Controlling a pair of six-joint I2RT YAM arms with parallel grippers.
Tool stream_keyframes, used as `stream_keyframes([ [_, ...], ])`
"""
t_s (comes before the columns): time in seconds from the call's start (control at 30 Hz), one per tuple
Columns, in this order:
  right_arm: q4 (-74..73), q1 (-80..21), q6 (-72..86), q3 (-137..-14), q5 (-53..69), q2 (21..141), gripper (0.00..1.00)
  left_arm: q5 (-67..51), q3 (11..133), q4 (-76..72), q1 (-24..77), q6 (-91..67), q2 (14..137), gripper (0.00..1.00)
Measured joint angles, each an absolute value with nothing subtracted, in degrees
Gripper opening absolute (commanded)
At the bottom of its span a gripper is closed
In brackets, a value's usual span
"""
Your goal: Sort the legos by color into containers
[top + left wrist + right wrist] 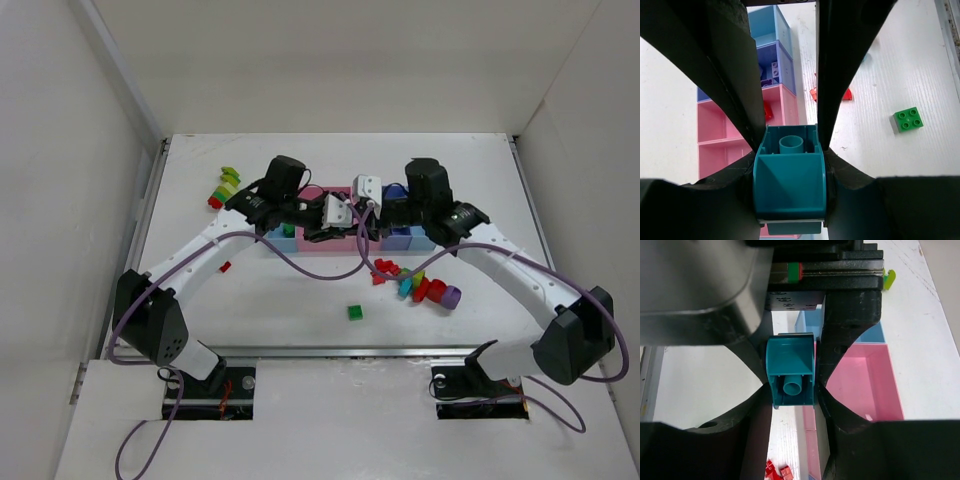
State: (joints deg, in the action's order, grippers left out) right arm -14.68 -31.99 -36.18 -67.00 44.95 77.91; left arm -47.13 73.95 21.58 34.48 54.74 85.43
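Observation:
A teal lego is clamped between the two grippers above the row of containers. My left gripper is shut on one end of it. My right gripper is shut on the other end of the teal lego. In the top view the two grippers meet, left gripper and right gripper, and they hide the lego. Below are the pink tray, the purple-blue tray and a light blue tray.
A green lego lies alone near the front, also in the left wrist view. A pile of red, teal and purple legos lies front right of the trays. A green, yellow and red chain lies back left. A small red lego lies on the left.

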Motion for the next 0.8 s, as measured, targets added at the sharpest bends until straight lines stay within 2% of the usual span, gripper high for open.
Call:
stream_keyframes([
  [0.1, -14.8, -32.0, -36.1, -67.4, 45.1, 78.4, 0.0, -47.0, 74.0, 21.6, 34.3, 54.3, 85.4, 0.26],
  [0.13, -14.8, -32.0, -36.1, -67.4, 45.1, 78.4, 0.0, -47.0, 74.0, 21.7, 34.3, 54.2, 85.4, 0.35],
  [0.17, -14.8, -32.0, -36.1, -67.4, 45.1, 78.4, 0.0, -46.9, 74.0, 21.7, 34.3, 54.1, 85.4, 0.41],
  [0.23, -14.9, -32.0, -35.8, -67.4, 44.7, 78.4, 0.0, -47.0, 74.0, 21.5, 34.3, 53.9, 85.4, 0.43],
  [0.37, -15.4, -32.0, -35.2, -67.5, 44.1, 78.4, 0.0, -47.3, 74.0, 21.2, 34.5, 53.6, 85.4, 0.67],
  [0.4, -15.8, -32.1, -34.9, -67.5, 43.9, 78.4, 0.0, -47.3, 74.0, 20.9, 34.6, 53.6, 85.4, 0.77],
  [0.5, -16.4, -32.1, -34.2, -67.5, 43.2, 78.4, 0.0, -47.0, 74.0, 20.8, 34.8, 53.5, 85.4, 0.89],
  [0.7, -16.6, -31.8, -34.0, -67.4, 41.3, 77.9, 0.0, -45.2, 72.9, 21.1, 33.2, 55.3, 84.8, 0.93],
  [0.8, -16.6, -31.8, -34.0, -66.9, 41.1, 76.5, 0.0, -44.8, 71.6, 21.4, 30.7, 56.2, 83.5, 0.87],
])
